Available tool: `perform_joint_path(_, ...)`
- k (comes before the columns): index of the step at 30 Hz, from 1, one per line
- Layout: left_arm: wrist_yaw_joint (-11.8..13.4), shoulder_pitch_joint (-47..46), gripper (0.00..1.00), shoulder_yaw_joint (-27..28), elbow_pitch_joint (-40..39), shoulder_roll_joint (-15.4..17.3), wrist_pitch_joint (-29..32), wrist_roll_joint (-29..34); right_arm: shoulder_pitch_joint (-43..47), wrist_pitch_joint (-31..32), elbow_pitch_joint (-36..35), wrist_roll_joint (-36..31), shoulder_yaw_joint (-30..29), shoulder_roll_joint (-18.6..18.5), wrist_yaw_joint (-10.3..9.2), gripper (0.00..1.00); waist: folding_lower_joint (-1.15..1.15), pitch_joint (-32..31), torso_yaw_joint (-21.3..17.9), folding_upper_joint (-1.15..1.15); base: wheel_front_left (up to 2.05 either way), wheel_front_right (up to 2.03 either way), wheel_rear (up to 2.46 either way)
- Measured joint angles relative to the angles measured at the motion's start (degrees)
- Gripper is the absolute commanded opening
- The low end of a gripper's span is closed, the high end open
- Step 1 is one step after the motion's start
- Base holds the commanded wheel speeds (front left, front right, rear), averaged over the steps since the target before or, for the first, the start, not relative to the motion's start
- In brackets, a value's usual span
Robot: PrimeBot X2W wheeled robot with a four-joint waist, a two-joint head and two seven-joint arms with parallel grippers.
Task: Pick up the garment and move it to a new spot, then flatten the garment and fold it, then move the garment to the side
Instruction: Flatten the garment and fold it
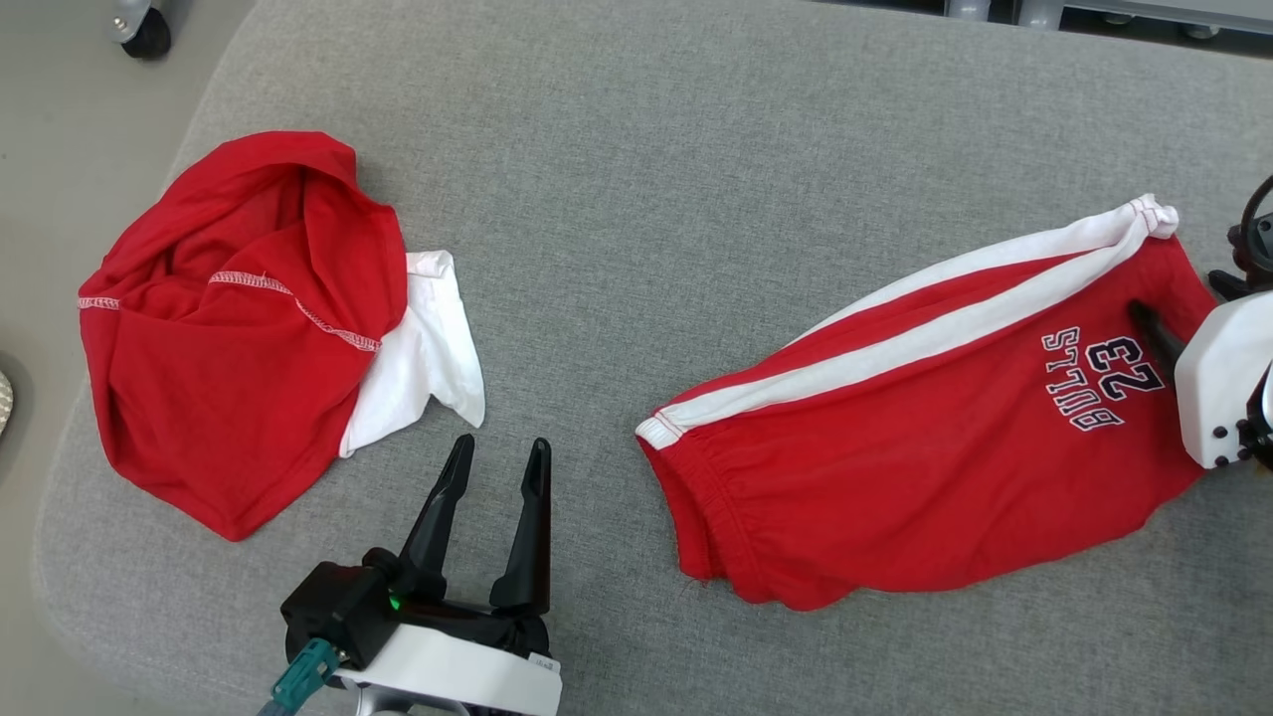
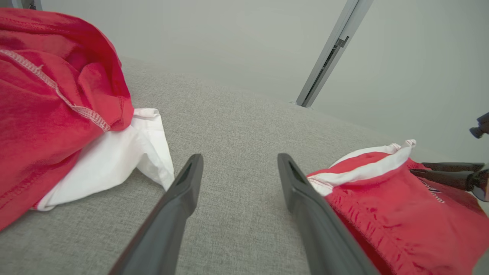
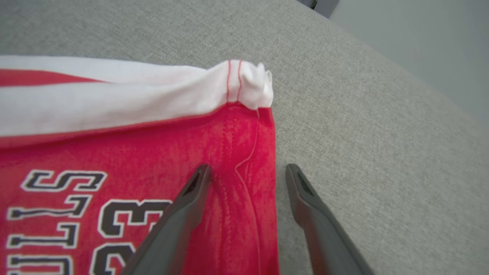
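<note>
On the red shorts (image 1: 925, 447) (image 2: 401, 214) (image 3: 114, 152) we read "BULLS" and "23" (image 1: 1099, 378) (image 3: 68, 214) in dark letters edged with white, sideways from the head. In the right wrist view the print lies sideways. The frame edge cuts it off and a finger partly covers it. The shorts lie on the right half of the grey cushion (image 1: 646, 199), with white stripes along their far side and the gathered waistband towards the middle.

The right gripper (image 1: 1177, 295) (image 3: 248, 168) stands released and holds nothing. It straddles the right hem, one finger over red cloth and the other over bare cushion. We cannot tell whether either finger touches. In the head view its white housing hides the shorts' right corner and most of the second finger.

The left gripper (image 1: 502, 445) (image 2: 240, 158) is also spread wide and empty, over bare cushion between the shorts and a crumpled garment (image 1: 239, 328) (image 2: 46, 107) on the left. That garment is red with white stitching and a white part. We see no writing on it, and its bunching hides its shape. A caster wheel (image 1: 147, 30) is cut off at the far left corner.
</note>
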Motion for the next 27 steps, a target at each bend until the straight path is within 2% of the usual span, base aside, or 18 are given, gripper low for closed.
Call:
perform_joint_path(10, -0.6, -0.3, 1.0, 0.0, 0.3, -0.2, 0.0, -1.0, -0.5, 2.7, 1.5, -0.4, -0.8, 0.4, 0.01, 1.0, 0.0, 0.4, -0.1, 0.0, 0.0, 0.0, 0.0)
perform_joint_path(12, -0.6, -0.7, 1.0, -0.2, 0.3, -0.2, 0.0, -1.1, -0.5, 3.5, 1.1, 0.9, -0.2, 0.2, 0.0, 0.0, 0.0, 0.4, -0.3, 0.0, 0.0, 0.0, 0.0)
perform_joint_path(20, -0.4, -0.2, 1.0, 0.1, 1.4, -0.2, 0.0, -1.6, 2.6, 4.1, -0.1, 14.9, -1.9, 4.4, 0.0, 0.0, 0.0, -2.5, -2.4, 0.0, 0.0, 0.0, 0.0)
perform_joint_path(27, -1.0, 4.3, 1.0, 1.7, 2.5, -0.2, 0.0, 0.3, 9.9, 2.3, -6.9, 23.3, -6.4, 6.0, 0.0, 0.0, 0.0, -7.9, -6.8, 0.0, 0.0, 0.0, 0.0)
